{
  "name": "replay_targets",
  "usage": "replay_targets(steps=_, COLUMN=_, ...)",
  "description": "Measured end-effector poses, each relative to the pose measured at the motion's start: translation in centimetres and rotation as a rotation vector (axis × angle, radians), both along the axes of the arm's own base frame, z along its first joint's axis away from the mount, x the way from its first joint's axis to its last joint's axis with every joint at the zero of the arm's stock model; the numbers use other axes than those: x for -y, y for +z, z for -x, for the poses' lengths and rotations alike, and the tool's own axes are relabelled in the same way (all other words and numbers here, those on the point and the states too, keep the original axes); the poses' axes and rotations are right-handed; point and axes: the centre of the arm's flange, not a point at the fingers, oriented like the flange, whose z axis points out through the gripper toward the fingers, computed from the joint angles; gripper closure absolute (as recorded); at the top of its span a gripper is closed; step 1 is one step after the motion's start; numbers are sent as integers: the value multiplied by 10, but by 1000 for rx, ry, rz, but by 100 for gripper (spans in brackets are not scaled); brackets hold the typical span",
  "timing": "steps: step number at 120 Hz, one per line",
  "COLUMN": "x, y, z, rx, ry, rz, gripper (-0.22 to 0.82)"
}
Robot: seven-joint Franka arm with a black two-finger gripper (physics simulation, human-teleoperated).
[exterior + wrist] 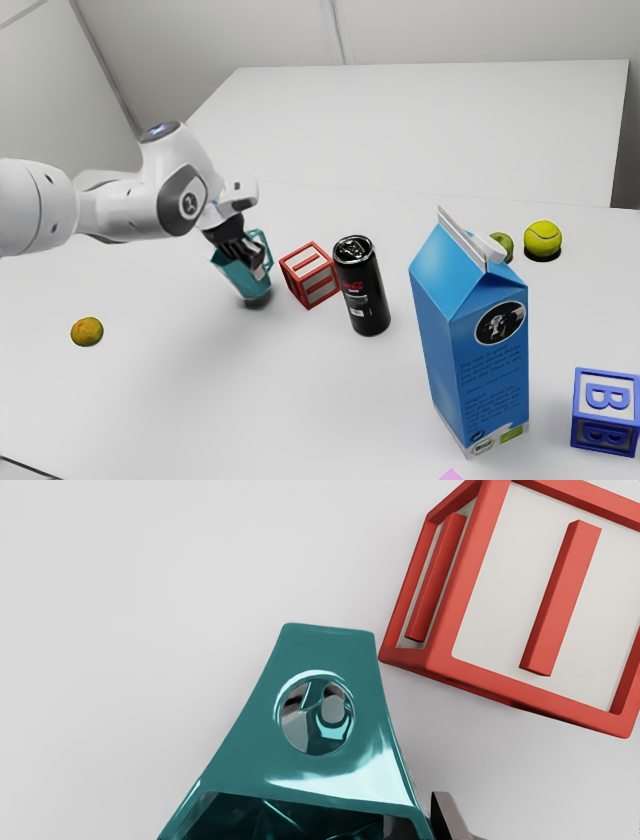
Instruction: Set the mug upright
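exterior view. the white jointed arm enters from the exterior view's left and slants down to its black claw, which is at the wide upper end of the glossy teal tapered mug. state of claw: cannot be told from either view.

mug: tilted, wide end up and toward the exterior view's left, narrow end low and toward the right; a teal loop rises on its upper side.

surroundings: the red-framed white cube block is just beside the mug, to its right. right of that, close by, the upright black cylindrical can. near right: the tall blue gable-topped carton, upright, and the blue-and-white letter block. far right: the yellow-green tennis ball, with a round green fruit partly behind the carton. left, well apart from the mug: a small orange-green round fruit. all on the pale table.

wrist view: the mug's wide opening lies toward the claw, its narrow end near one corner of the red-framed block. a round hole shows in the teal surface.
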Motion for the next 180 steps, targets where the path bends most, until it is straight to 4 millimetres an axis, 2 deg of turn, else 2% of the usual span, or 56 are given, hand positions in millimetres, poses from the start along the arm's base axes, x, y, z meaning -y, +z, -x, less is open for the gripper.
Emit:
replay_targets(steps=37, x=-3, y=-7, z=-2, rx=-8, ry=122, rz=4, gripper=78)
replay_targets(steps=69, x=-2, y=-7, z=-3, rx=-10, ry=163, rz=13, gripper=61)
replay_targets(steps=107, x=14, y=-3, z=-5, rx=7, ry=165, rz=22, gripper=35)
replay_targets(steps=130, x=15, y=4, z=-6, rx=19, ry=175, rz=28, gripper=26)
replay_targets(steps=144, x=16, y=19, z=-5, rx=41, ry=177, rz=35, gripper=23)
replay_targets(steps=157, x=19, y=41, z=-4, rx=75, ry=174, rz=45, gripper=21)
replay_targets(steps=171, x=23, y=88, z=-24, rx=133, ry=161, rz=53, gripper=16)
replay_targets(steps=180, x=24, y=110, z=-38, rx=133, ry=149, rz=49, gripper=11)
